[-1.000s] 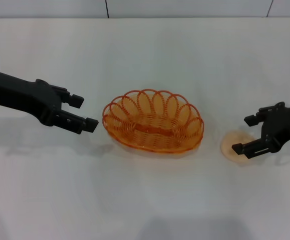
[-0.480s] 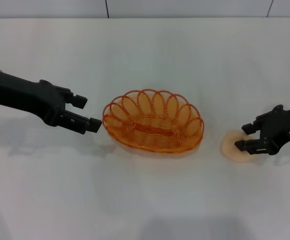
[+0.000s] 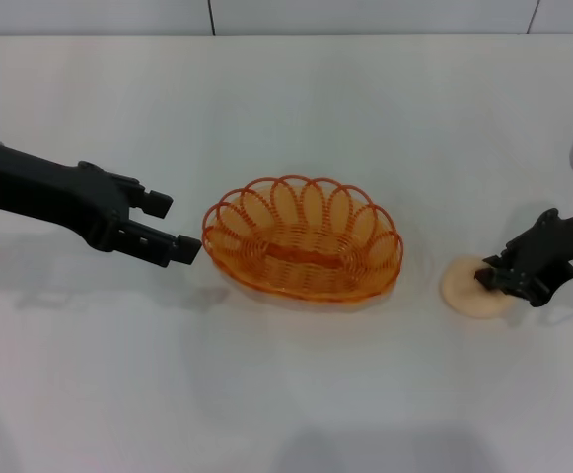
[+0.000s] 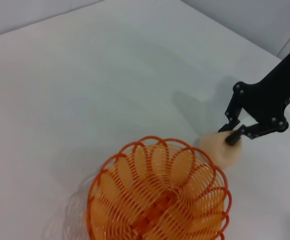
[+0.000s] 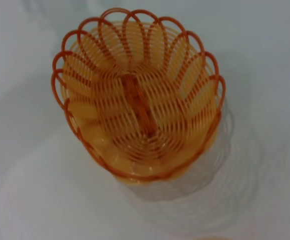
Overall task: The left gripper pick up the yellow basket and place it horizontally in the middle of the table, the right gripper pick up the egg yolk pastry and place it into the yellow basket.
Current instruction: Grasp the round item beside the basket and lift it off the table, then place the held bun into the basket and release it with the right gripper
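The yellow basket (image 3: 303, 239) lies lengthwise on the white table (image 3: 296, 108), near its middle, and holds nothing. The left wrist view shows the same basket (image 4: 157, 197) from one end. My left gripper (image 3: 176, 227) hangs open just left of the basket's rim, not touching it. The egg yolk pastry (image 3: 473, 291) rests on the table to the right of the basket. My right gripper (image 3: 488, 277) has its fingers drawn together on the pastry's right edge. From the left wrist view, that right gripper (image 4: 230, 134) pinches the pastry (image 4: 223, 150).
A grey wall with tile seams (image 3: 212, 15) runs along the table's far edge. The right wrist view shows only the basket (image 5: 137, 97) from above on the white surface.
The right gripper's fingers, spread wide around the pastry a second ago, have closed onto its right edge. The pastry shifted slightly right. The left gripper crept a little toward the basket.
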Controlling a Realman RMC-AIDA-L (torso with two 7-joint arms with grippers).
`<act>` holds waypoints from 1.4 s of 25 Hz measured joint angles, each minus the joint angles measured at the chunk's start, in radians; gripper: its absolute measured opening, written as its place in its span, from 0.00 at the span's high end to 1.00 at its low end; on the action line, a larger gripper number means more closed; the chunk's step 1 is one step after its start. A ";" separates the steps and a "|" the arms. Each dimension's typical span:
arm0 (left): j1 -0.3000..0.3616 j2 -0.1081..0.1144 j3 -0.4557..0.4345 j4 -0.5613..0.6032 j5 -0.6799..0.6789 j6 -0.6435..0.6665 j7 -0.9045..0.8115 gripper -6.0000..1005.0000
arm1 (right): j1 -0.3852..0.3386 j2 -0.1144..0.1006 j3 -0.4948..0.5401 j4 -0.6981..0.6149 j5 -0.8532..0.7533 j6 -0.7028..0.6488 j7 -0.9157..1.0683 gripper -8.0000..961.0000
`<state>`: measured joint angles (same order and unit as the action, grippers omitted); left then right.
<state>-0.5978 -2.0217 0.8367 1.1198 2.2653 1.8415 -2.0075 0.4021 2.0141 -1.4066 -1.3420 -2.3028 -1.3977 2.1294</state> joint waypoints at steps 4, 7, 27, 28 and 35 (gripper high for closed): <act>0.001 0.000 -0.003 0.001 -0.001 0.002 -0.001 0.12 | -0.007 0.000 -0.001 -0.044 0.016 -0.009 0.001 0.88; 0.002 0.001 -0.006 0.001 -0.004 0.002 -0.001 0.12 | -0.010 0.000 -0.001 -0.076 0.027 -0.020 0.001 0.91; 0.000 0.012 -0.008 0.002 -0.011 -0.003 0.005 0.12 | 0.026 0.002 -0.157 -0.180 0.175 0.116 -0.038 0.96; 0.000 0.012 -0.008 0.002 -0.011 -0.004 0.005 0.12 | 0.028 0.002 -0.175 -0.179 0.175 0.140 -0.041 0.96; 0.000 0.011 -0.008 0.002 -0.011 -0.006 0.006 0.12 | 0.051 0.005 -0.283 -0.134 0.175 0.290 -0.049 0.95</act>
<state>-0.5982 -2.0104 0.8283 1.1214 2.2538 1.8359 -2.0018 0.4527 2.0192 -1.6898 -1.4761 -2.1274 -1.1077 2.0801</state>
